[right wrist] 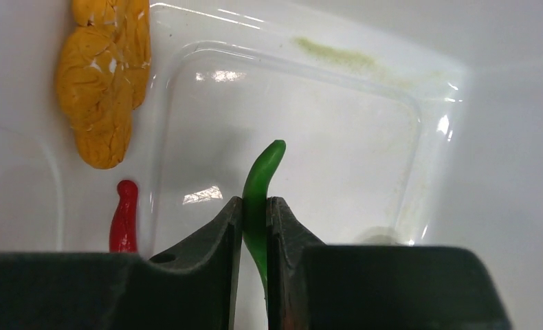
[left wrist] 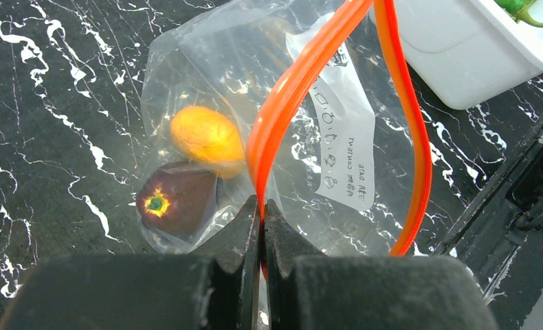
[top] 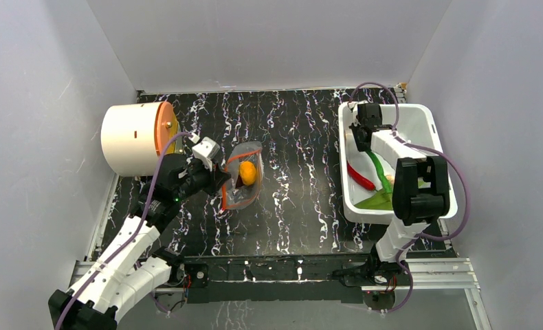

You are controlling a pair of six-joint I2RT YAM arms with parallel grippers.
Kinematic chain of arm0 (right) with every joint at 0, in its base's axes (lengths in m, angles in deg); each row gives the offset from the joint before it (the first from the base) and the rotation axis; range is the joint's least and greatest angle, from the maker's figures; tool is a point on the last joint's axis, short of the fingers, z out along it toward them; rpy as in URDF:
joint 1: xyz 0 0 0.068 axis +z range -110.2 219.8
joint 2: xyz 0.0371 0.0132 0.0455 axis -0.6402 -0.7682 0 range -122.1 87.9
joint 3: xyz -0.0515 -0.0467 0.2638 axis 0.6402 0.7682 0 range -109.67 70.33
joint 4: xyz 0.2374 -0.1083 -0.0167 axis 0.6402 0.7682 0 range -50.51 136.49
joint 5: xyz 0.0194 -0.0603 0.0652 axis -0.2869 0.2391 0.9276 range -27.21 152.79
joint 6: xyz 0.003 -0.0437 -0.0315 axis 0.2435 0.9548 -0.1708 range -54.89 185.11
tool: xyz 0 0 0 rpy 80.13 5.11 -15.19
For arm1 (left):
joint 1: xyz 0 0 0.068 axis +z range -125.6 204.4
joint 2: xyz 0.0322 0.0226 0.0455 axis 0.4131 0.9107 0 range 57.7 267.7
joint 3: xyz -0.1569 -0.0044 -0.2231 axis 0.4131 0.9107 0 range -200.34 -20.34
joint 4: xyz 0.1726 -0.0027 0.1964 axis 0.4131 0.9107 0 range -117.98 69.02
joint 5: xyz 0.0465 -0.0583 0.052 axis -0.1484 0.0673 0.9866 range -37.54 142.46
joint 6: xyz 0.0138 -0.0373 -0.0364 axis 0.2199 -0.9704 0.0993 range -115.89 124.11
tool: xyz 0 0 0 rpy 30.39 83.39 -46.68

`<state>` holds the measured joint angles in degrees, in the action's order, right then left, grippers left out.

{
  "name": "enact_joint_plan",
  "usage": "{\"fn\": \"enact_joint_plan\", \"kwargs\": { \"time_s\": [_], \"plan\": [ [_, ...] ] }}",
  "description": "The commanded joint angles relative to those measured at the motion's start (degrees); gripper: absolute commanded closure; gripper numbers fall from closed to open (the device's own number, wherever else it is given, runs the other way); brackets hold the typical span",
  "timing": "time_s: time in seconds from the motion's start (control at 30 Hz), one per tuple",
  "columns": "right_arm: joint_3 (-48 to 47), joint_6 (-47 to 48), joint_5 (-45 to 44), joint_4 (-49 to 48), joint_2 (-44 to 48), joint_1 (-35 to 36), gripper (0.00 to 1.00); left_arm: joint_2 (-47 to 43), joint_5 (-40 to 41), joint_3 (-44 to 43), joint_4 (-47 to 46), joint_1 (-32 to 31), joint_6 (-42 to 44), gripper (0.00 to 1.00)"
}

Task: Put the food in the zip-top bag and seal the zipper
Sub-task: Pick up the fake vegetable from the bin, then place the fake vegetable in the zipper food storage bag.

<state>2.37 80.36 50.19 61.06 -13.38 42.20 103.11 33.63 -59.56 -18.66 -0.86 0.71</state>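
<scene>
Gripping the slim green pepper (right wrist: pixel 262 185) is the step in hand. It sits inside the white bin (top: pixel 420 120), and the right gripper (right wrist: pixel 255 230) is clamped across it. Its long axis runs straight out from between the fingers, and the free tip beyond them curls slightly to one side. From above, it lies roughly lengthwise along the bin. You cannot tell whether it is off the floor yet.

Beside it in the bin are the red chilli (right wrist: pixel 124 220) and a wrinkled yellow-orange piece (right wrist: pixel 104 89), both untouched.

Well apart on the black marbled table (top: pixel 303 137) lies the zip-top bag (left wrist: pixel 207 89). The orange round fruit (left wrist: pixel 205 137) and the dark maroon one (left wrist: pixel 176 203) are already inside, touching each other. The left gripper (left wrist: pixel 262 223) is pinched shut on one lip of the zipper (left wrist: pixel 303 75), and the other lip bows away from it, so the mouth gapes.

Next, I judge, you should lift the pepper clear of the bin wall and carry it across. Then turn it so its tip leads into the mouth, since going in sideways could snag on the strip.
</scene>
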Motion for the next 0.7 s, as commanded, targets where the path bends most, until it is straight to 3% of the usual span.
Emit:
{"fn": "enact_joint_plan", "kwargs": {
  "time_s": [0.0,0.4,0.67],
  "plan": [
    [-1.02,-3.67,-3.92,0.11,6.32,1.69,1.0,-1.66,0.2,0.5,-0.28,-0.23,0.67,1.0],
    [-2.58,-7.63,-6.34,0.86,22.98,8.72,1.0,-1.99,-0.97,0.75,-0.96,-0.23,-1.52,1.0],
    [-1.6,-9.45,3.31,-3.4,35.18,10.66,1.0,-1.02,-2.98,-2.93,-1.24,-0.3,-6.82,1.0]
  ]
}}
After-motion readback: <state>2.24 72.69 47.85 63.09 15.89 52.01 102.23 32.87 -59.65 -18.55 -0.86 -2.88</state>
